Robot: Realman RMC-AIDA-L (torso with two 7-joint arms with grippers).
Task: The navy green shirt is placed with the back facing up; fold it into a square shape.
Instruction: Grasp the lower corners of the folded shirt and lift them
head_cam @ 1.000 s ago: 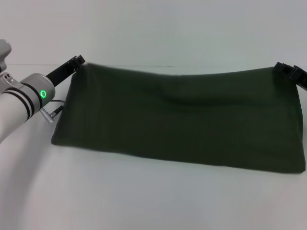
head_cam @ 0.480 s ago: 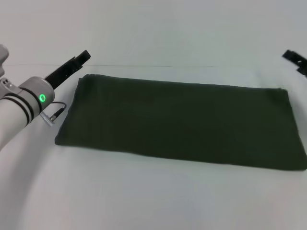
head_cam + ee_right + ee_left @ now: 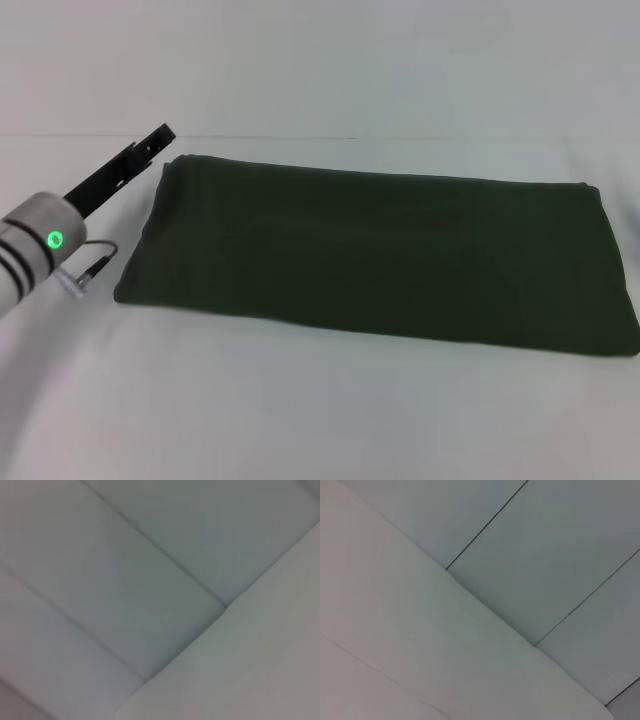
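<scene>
Navy green shirt (image 3: 375,255) flat on the white tabletop (image 3: 300,420), folded into a long wide band, plain side up, no lettering showing. Near edge a smooth fold, far edge straight, left end rounded over, right end running to the head view's right border. Left pincer (image 3: 155,137) raised just beyond the shirt's far left corner, clear of the cloth, nothing held; fingers seen edge-on as one dark bar, so open or closed cannot be told. Green light lit on the left wrist (image 3: 55,240). Right pincer outside the head view. Both wrist views filled with pale panelled wall and tabletop edge only.
</scene>
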